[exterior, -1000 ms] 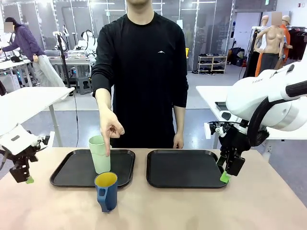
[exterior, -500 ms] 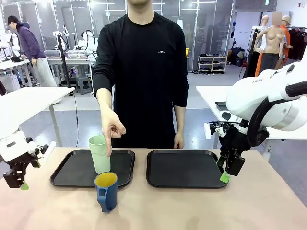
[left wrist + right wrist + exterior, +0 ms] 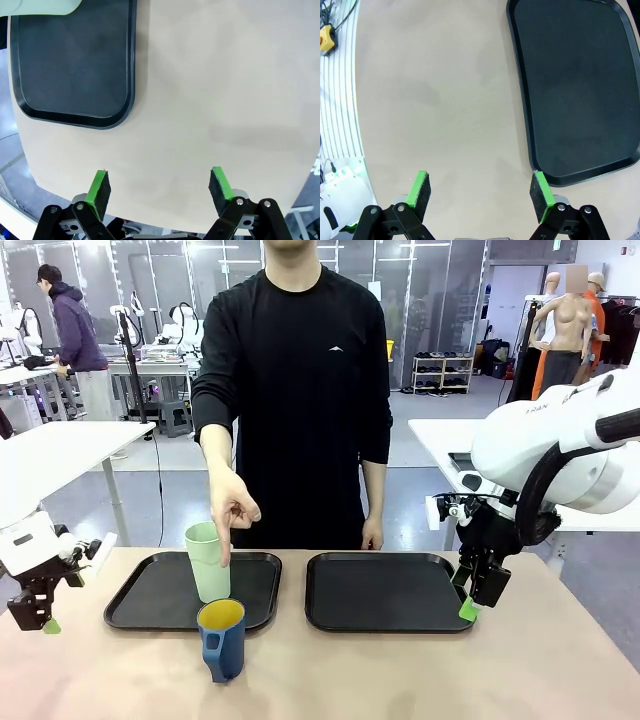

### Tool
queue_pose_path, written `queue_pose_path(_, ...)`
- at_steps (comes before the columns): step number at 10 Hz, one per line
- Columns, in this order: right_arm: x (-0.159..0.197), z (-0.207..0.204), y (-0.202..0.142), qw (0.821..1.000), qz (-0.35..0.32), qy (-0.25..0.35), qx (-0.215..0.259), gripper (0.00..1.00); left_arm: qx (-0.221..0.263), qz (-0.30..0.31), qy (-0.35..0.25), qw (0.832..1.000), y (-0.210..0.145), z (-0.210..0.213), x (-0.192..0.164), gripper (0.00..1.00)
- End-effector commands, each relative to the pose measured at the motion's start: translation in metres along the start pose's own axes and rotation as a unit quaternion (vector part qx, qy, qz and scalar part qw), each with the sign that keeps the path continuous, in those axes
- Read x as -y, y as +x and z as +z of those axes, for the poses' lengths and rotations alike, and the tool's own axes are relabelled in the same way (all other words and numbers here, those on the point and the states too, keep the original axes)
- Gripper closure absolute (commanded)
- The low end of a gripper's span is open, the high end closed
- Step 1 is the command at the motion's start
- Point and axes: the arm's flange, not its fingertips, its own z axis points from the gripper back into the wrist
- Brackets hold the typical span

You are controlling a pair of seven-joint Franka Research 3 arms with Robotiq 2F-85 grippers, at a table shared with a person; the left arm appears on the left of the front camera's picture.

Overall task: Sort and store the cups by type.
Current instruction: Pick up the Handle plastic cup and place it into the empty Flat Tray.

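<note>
A tall mint-green tumbler (image 3: 207,565) stands upright on the left black tray (image 3: 150,602). The person's hand (image 3: 232,508) hangs over its rim, fingertips against the cup's upper right side. A dark blue mug (image 3: 221,640) with a yellow inside stands on the table just in front of that tray, handle toward me. My left gripper (image 3: 38,620) hangs open at the table's far left edge, well clear of both cups; in its wrist view the left gripper (image 3: 159,187) has nothing between the pads. My right gripper (image 3: 470,606) is open beside the right tray's front right corner, and the right gripper (image 3: 480,192) is empty.
The right black tray (image 3: 385,590) lies bare, its corner right next to my right fingers (image 3: 542,190). The left tray (image 3: 70,60) is a short way from my left gripper. Bare table surface spreads in front of both trays. The person stands at the far edge.
My left gripper has turned a little but barely shifted. The right arm, both cups and the person's hand have hardly moved.
</note>
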Motion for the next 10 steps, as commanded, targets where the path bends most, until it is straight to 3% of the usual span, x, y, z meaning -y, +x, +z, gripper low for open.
queue_pose_path(1, -0.002, 0.0, -0.002, 1.0, -0.002, -0.006, 0.003, 0.0, 0.0, 0.0, 0.0, 1.0, 0.0, 0.0, 0.0, 0.0)
queue_pose_path(3, -0.002, 0.0, -0.002, 1.0, -0.002, -0.006, 0.003, 0.0, 0.082, 0.056, 0.003, 0.995, -0.006, -0.017, -0.003, 0.0)
queue_pose_path(5, -0.002, 0.0, -0.002, 1.0, -0.002, -0.006, 0.003, 0.0, 0.128, 0.07, 0.0, 0.989, -0.009, -0.027, 0.006, 0.0)
queue_pose_path(8, -0.002, 0.0, -0.002, 1.0, -0.002, -0.006, 0.003, 0.0, 0.171, 0.036, -0.013, 0.985, 0.004, -0.046, 0.025, 0.0)
queue_pose_path(10, -0.002, 0.0, -0.002, 1.0, -0.002, -0.006, 0.003, 0.0, 0.241, 0.028, -0.02, 0.97, 0.015, -0.057, 0.032, 0.0)
